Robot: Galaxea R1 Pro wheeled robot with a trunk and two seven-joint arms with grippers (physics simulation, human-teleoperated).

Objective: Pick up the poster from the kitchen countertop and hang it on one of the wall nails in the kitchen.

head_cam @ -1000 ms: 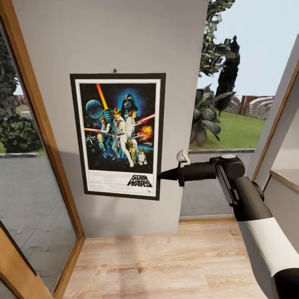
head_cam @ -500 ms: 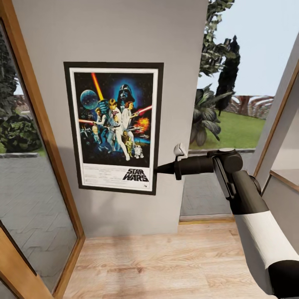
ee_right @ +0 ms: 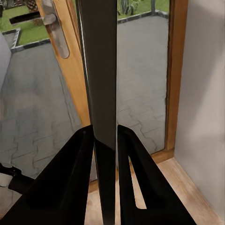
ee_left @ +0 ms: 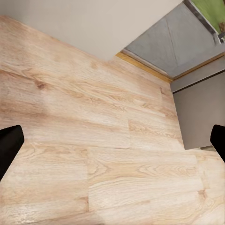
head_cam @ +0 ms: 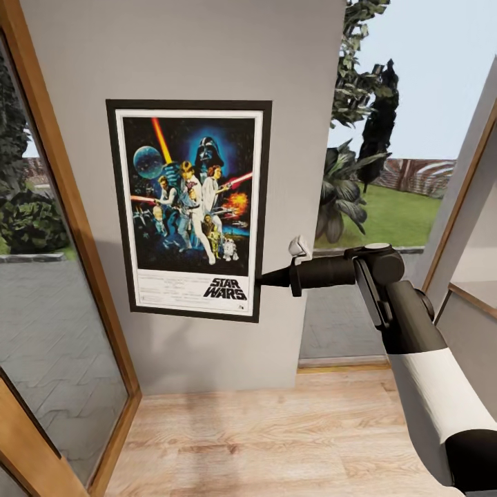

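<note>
As our right gripper [head_cam: 261,280] pinched its right edge, the thin black-framed Star Wars poster [head_cam: 190,207] was held up in front of the plain light-grey wall [head_cam: 207,55]; we judged it light, stiff and edge-held. Right fingers [ee_right: 70,178] clamped the frame; left fingers [ee_left: 9,147] stood wide apart, empty.

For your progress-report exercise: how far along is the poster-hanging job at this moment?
Done: the black-framed Star Wars poster is off the countertop and up in front of the plain grey wall. In hand: the right gripper pinches its edge. Left: seating it on a nail, hidden here, then letting go.
</note>
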